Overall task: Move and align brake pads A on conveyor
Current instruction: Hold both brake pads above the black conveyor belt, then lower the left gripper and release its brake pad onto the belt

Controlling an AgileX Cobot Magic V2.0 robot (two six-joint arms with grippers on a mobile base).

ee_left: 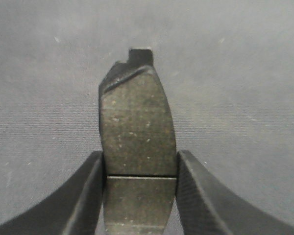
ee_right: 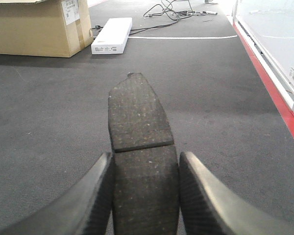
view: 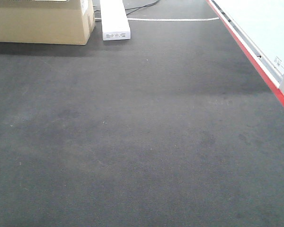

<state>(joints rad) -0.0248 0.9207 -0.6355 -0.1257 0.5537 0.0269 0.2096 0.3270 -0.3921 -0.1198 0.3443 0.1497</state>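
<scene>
lengthwise, left gripper (ee_left: 140, 156) clamps left pad (ee_left: 137, 117), right gripper (ee_right: 145, 156) right pad (ee_right: 137, 115), pointing away.

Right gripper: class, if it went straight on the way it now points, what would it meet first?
Probably nothing close: the right gripper, shut on a brake pad, points along the bare conveyor. The white box lies just left of that line, though depth is unclear.
</scene>
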